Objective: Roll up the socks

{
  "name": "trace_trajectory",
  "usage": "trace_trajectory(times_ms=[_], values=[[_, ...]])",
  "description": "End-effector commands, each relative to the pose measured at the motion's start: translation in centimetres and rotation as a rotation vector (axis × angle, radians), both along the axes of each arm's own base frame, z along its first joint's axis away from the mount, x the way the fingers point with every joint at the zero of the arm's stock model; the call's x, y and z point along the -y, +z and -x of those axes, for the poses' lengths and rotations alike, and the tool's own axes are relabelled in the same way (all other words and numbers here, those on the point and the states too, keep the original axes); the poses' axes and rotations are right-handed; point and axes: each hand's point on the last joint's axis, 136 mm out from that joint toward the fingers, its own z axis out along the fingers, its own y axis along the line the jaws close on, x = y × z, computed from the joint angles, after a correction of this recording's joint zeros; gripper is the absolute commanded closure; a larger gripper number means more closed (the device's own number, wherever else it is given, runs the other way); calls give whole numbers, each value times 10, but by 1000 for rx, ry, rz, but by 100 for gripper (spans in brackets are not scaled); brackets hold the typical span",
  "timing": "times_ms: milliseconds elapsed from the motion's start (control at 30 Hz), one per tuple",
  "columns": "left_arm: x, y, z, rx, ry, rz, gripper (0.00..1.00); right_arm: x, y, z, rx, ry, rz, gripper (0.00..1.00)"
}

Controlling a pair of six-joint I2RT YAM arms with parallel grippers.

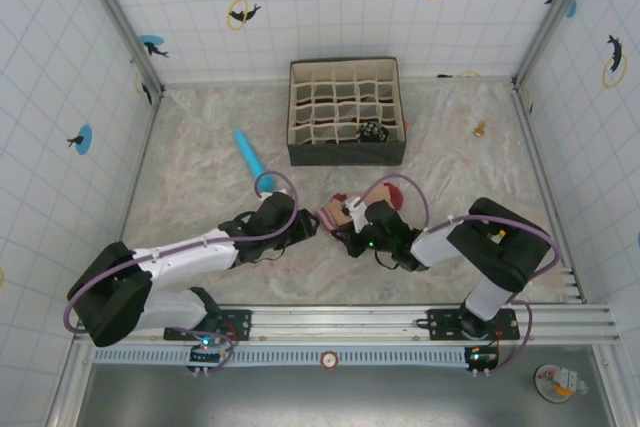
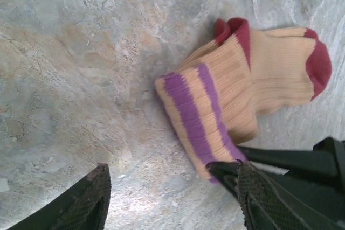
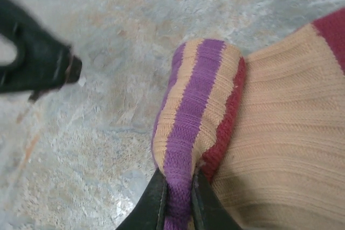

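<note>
In front of the black fabric divider box [image 1: 346, 155], your peach ribbed sock with maroon toe and purple-striped cuff [image 3: 280, 149] lay folded over. Your right gripper [image 3: 178, 200] pinched the cuff. Your left gripper [image 2: 170, 189] stood open beside it. Rolling looked begun, and the next move called for a left-side hold on the fold.

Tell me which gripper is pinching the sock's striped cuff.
The right gripper: its jaws are shut on the purple-striped cuff of the peach sock. The left gripper stands open beside it, gripping nothing.
</note>
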Motion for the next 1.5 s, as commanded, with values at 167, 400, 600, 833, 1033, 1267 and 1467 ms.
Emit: trace_trajectory(times_ms=[167, 400, 600, 833, 1033, 1267, 1467], values=[[22, 7, -13, 64, 1, 105, 46, 15, -35, 11, -555, -110, -132, 100], [38, -3, -22, 45, -10, 114, 55, 29, -54, 9, -738, -264, -137, 100], [45, -13, -30, 38, -2, 102, 52, 35, -58, 10, -772, -301, -131, 100], [53, -26, -38, 26, 9, 102, 52, 35, -57, 8, -776, -301, -139, 100], [44, -46, -36, -37, 56, 73, 71, 38, -51, 6, -765, -306, -163, 100], [31, -58, -30, -117, 75, -8, 100, 39, -30, 1, -633, -259, -155, 73], [26, -54, -23, -151, 62, -47, 100, 37, 10, -6, -335, -193, -41, 50]])
